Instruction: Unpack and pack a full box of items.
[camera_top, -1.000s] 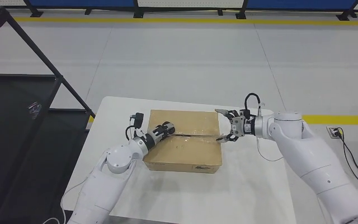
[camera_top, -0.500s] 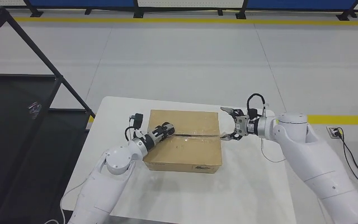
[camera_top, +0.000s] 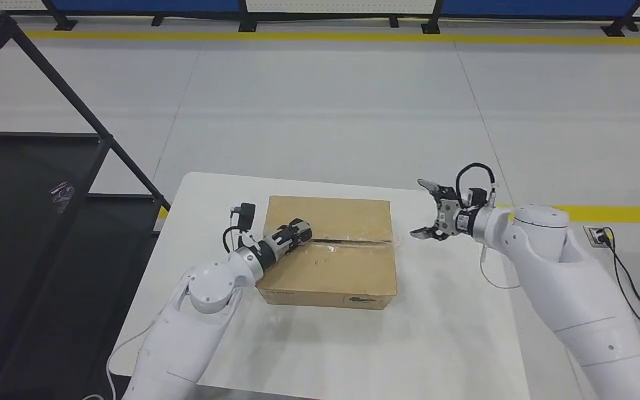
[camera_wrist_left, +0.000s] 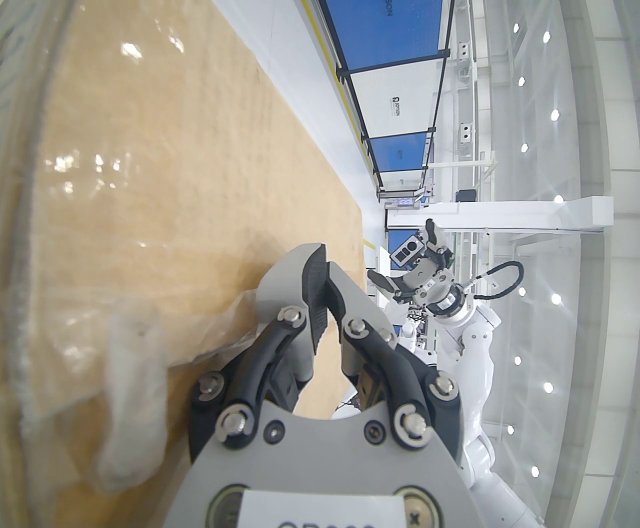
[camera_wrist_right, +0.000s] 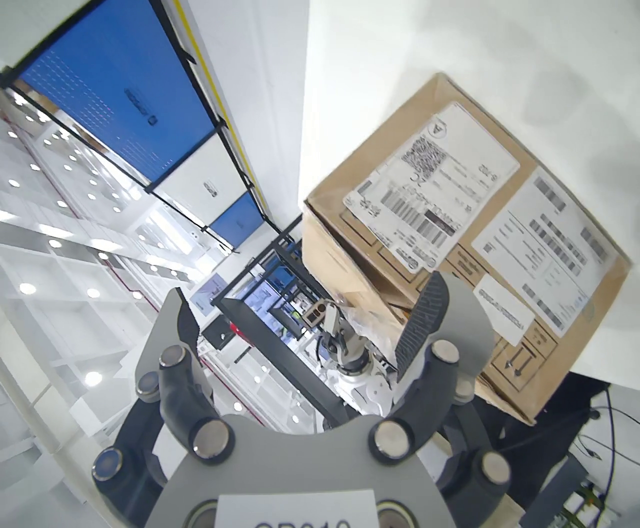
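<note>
A closed cardboard box (camera_top: 330, 255) lies in the middle of the white table (camera_top: 450, 330). My left gripper (camera_top: 300, 233) rests on the box's top (camera_wrist_left: 165, 165) at the left end of the centre seam, fingers shut. Crumpled clear tape (camera_wrist_left: 130, 360), lifted off the cardboard, lies right beside its fingers; whether any is pinched I cannot tell. My right gripper (camera_top: 420, 209) hangs open to the right of the box, apart from it. The right wrist view shows that gripper (camera_wrist_right: 307, 290) wide open, with the box's labelled end face (camera_wrist_right: 450, 225) beyond it.
A black metal rack (camera_top: 60, 200) stands off the table's left side. Bare table surface lies in front of the box and to its right. A yellow floor line (camera_top: 590, 212) runs behind the right arm.
The right gripper has drawn back to the right, away from the box's right edge, staying open. The left gripper and the box have kept still.
</note>
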